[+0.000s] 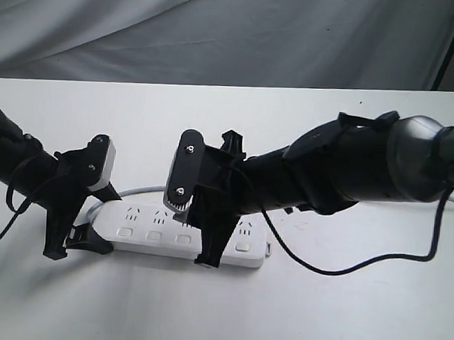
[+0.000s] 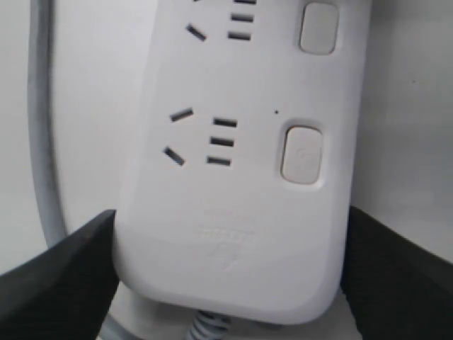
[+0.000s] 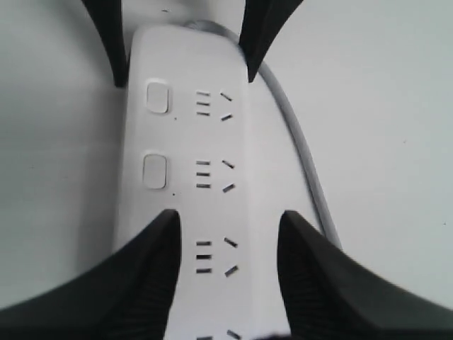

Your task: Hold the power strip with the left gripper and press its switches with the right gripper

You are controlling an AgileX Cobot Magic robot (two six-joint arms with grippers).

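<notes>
Right wrist view: left hand [image 3: 184, 78] grips the power strip [image 3: 185, 142] end, right hand [image 3: 228, 216] spread wide, so an off-centre press may miss the button [image 3: 154, 171].

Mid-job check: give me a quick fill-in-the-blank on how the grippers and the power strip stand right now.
1. The left gripper clasps the power strip at the end where its grey ___ comes out.
2. The right gripper hangs over the strip with its jaws ___.
3. The right wrist view shows ___ switches uncovered.
Missing words: cord; open; two.
</notes>
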